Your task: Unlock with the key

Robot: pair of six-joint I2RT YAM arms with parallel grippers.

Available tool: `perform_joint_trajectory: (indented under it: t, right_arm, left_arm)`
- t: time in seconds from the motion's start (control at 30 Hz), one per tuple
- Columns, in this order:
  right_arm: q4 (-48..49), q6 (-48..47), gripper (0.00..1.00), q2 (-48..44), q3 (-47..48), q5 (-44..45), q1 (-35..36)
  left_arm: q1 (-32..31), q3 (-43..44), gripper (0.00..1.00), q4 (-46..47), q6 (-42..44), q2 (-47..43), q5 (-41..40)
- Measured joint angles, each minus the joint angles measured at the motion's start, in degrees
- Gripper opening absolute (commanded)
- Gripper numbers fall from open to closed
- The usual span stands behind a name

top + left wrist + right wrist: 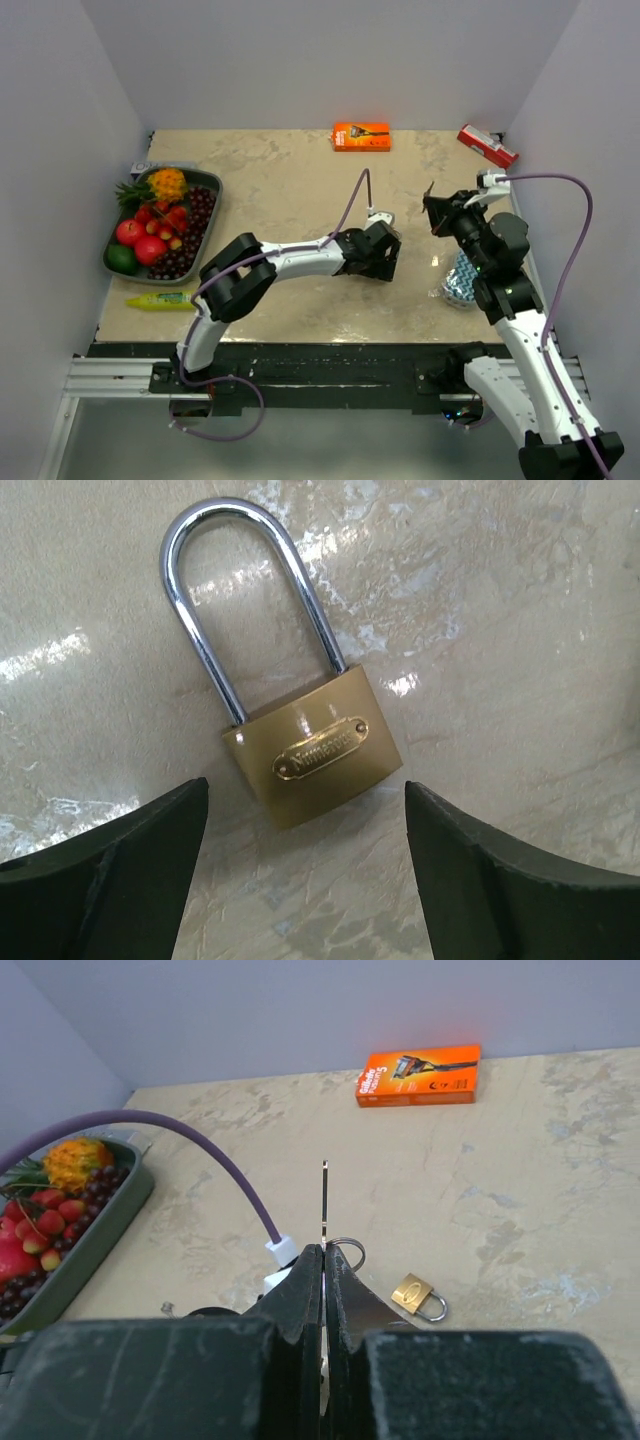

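1. The padlock (315, 748) lies flat on the desk (290, 180) near its middle. It has a brass body, and its long silver shackle points away from the left wrist camera with both legs seated in the body.
2. The left claw (384, 252) hangs low over the padlock with its jaws spread wide and nothing in them. In the left wrist view its two dark fingers (120, 870) stand on either side of the lower end of the brass body, with a gap of bare desk on each side.
3. The right claw (325, 1265) is pressed tight on the key (325, 1200). The thin blade sticks straight out beyond the fingertips and the key's ring (346, 1252) shows just beside them.
4. The right claw is raised off the desk, to the right of the left claw and apart from it.
5. A tray of fruit (105, 1225) sits at the left edge of the desk.
6. An orange box (361, 136) lies by the far wall, a red pack (488, 146) in the far right corner, and a yellow-green tube (160, 299) near the front left.
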Motion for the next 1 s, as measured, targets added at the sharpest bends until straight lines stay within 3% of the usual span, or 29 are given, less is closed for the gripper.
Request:
perform_joint_trajectory:
  t: [0.27,0.6,0.7,0.87,1.0]
  right_arm:
    - [-2.34,-1.38,0.0,-1.84,0.0,1.84,0.85]
    - [-3.02,-1.6,0.0,-2.1,0.0,2.64,1.09]
    - [-3.02,-1.6,0.0,-2.08,0.0,2.6,1.09]
    - [-3.06,-1.6,0.0,-2.1,0.0,2.4,1.07]
    - [-3.48,-1.62,0.0,-2.1,0.0,2.16,1.07]
  left_arm:
    - [-0.83,9.73,0.78,-5.86,0.48,5.92,-3.69]
    - [-2.34,15.1,0.73,-11.23,3.63,9.49,-8.87]
    - [-2.91,16.31,0.67,-12.33,4.96,10.43,-10.4]
    - [-2.93,11.65,0.5,-7.96,6.25,8.5,-11.17]
    - [-2.12,2.32,0.46,-1.95,7.65,3.56,-11.34]
